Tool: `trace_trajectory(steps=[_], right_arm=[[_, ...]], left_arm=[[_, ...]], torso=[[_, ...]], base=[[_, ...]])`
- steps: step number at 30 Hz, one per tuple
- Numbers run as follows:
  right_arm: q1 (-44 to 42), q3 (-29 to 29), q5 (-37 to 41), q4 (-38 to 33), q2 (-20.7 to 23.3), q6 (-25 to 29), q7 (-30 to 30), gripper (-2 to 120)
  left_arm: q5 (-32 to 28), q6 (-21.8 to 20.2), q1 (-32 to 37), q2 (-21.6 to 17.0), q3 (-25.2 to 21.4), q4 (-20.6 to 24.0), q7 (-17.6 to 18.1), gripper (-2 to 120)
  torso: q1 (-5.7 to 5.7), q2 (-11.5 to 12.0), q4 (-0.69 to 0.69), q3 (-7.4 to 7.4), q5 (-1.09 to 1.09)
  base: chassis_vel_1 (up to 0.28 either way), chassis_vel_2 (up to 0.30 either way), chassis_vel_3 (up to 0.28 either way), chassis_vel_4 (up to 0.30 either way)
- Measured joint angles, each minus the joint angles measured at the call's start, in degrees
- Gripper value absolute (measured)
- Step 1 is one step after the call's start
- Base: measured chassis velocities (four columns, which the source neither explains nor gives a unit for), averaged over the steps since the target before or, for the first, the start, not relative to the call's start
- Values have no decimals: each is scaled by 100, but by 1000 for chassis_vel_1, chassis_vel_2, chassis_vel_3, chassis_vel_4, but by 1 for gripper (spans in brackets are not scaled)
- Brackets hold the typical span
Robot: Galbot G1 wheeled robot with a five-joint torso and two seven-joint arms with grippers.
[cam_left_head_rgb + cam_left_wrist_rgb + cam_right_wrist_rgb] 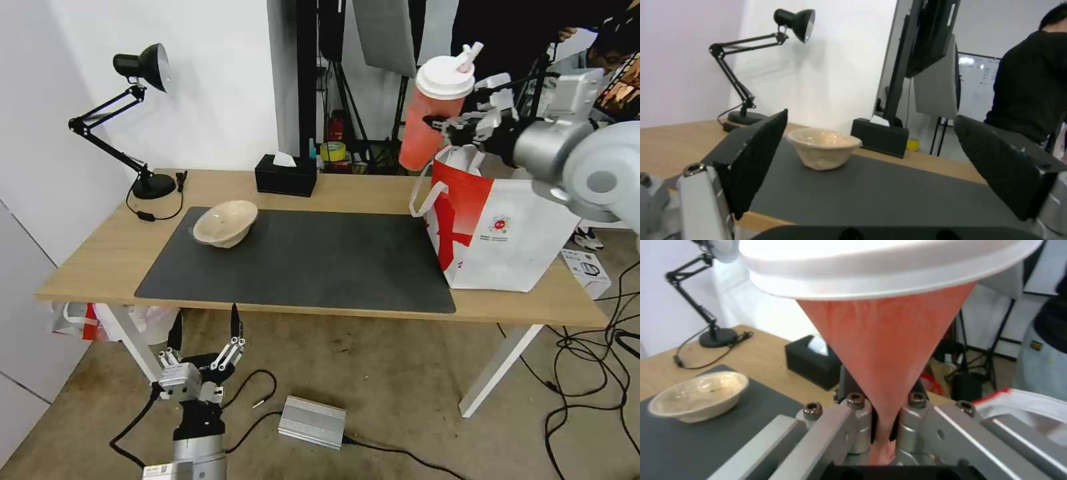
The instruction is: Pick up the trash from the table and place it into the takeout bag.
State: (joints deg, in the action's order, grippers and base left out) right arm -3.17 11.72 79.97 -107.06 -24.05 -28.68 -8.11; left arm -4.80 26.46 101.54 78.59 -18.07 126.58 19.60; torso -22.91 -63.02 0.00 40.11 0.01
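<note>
Right tool (445, 125) clenched on red cup (433, 107) above takeout bag (500, 230), left tool (205, 333) released, low.

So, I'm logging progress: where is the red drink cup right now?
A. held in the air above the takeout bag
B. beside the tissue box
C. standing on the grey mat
A: the right gripper holds the red drink cup aloft over the takeout bag.

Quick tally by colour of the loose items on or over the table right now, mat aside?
Black: 2 - desk lamp, tissue box
Beige: 1 - paper-pulp bowl
Red with white lid: 1 - drink cup, held by the right gripper above the bag
White and red: 1 - takeout bag
Total: 5
</note>
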Motion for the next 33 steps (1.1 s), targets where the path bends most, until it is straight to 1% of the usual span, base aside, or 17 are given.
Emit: trace_trajectory(steps=[3,7,11,14,22,29,33], right_arm=[[-123,-156,0,69,96,7,30,3],[-404,-511,-3,184,243,16,77,3],[-509,-655,-1,236,307,21,104,3],[-719,-926,-10,358,425,45,128,3],[-757,-1013,-40,592,488,99,210,3],[-772,-1034,-127,846,461,153,259,3],[-768,-1015,-318,1333,280,183,297,3]], left_arm=[[-10,0,-8,-16,7,0,0,100],[-20,0,-13,-48,15,6,0,100],[-27,-1,-15,-62,15,10,0,100],[-34,-4,-19,-81,27,26,0,100],[-44,-6,-29,-100,33,25,1,100],[-62,-6,-38,-116,25,20,2,100],[-102,-6,-35,-136,15,17,2,100]], torso=[[0,0,0,0,0],[0,0,0,0,0],[0,0,0,0,0],[-1,0,0,0,0],[-1,0,0,0,0],[-1,0,0,0,-1],[-1,0,0,0,-1]], base=[[0,0,0,0],[0,0,0,0],[0,0,0,0],[0,0,0,0],[0,0,0,0],[0,0,0,0],[0,0,0,0]])
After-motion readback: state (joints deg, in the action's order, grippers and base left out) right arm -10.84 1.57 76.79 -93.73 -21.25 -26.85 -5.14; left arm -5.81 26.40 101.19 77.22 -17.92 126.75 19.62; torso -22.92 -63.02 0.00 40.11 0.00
